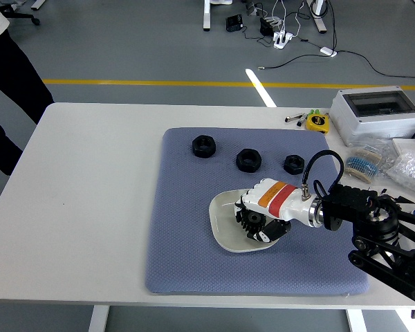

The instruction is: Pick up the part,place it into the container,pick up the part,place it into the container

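My right hand [254, 223], white with an orange and red band, reaches in from the right and sits low over the pale square dish [219, 225]. Its fingers are curled around a black gear-like part [249, 221], held inside the dish's rim. I cannot tell whether the part touches the dish floor. Three black nut-shaped parts lie on the mat behind it: one at the left [203, 146], one in the middle [248, 160], one at the right [294, 164]. The left arm is out of view.
A blue-grey mat [187, 256] covers the table's middle. A grey electrical box [377, 114], a yellow tape measure [317, 122] and bags of small parts [363, 166] stand at the right. A person in dark trousers [7, 76] stands at the far left.
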`<state>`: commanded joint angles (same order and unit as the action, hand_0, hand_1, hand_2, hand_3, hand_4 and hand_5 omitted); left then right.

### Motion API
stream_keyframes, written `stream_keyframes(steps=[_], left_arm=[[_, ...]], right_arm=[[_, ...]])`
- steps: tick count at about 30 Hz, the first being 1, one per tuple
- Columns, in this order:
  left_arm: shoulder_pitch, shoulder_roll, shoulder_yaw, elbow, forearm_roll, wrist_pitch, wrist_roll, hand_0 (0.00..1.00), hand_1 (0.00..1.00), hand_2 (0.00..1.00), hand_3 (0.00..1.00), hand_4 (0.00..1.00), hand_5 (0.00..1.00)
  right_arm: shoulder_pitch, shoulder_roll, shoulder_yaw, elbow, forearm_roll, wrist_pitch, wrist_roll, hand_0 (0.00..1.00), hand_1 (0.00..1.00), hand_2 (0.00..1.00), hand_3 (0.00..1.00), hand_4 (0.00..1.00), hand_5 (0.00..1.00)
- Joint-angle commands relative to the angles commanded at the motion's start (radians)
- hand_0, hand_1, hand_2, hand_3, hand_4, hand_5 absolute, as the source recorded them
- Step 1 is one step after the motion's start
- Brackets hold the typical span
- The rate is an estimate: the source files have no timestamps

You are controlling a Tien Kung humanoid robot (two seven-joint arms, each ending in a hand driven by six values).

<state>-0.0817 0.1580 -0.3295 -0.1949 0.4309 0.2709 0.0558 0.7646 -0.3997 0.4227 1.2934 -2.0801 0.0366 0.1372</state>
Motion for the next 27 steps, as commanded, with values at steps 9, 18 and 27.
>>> stream_keyframes(steps=[9, 18, 27], left_arm=[[0.009, -0.001, -0.018, 0.0, 0.024, -0.002, 0.008, 0.718, 0.613, 0.724, 0.624, 0.728, 0.685], [0.011, -0.002, -0.029, 0.0, 0.042, -0.003, 0.013, 0.718, 0.611, 0.723, 0.623, 0.727, 0.685], [0.008, -0.002, -0.024, 0.0, 0.035, -0.004, 0.01, 0.717, 0.611, 0.724, 0.622, 0.727, 0.684]], right_arm=[[0.004, 0.0, 0.012, -0.001, -0.013, -0.022, 0.026, 0.526, 0.627, 0.832, 0.982, 0.998, 0.298], [-0.021, -0.023, 0.067, 0.019, -0.004, -0.015, 0.028, 0.547, 0.64, 0.846, 0.998, 0.998, 0.328], [-0.067, -0.087, 0.251, 0.055, 0.045, -0.011, 0.028, 0.543, 0.625, 0.766, 0.866, 0.998, 0.321]])
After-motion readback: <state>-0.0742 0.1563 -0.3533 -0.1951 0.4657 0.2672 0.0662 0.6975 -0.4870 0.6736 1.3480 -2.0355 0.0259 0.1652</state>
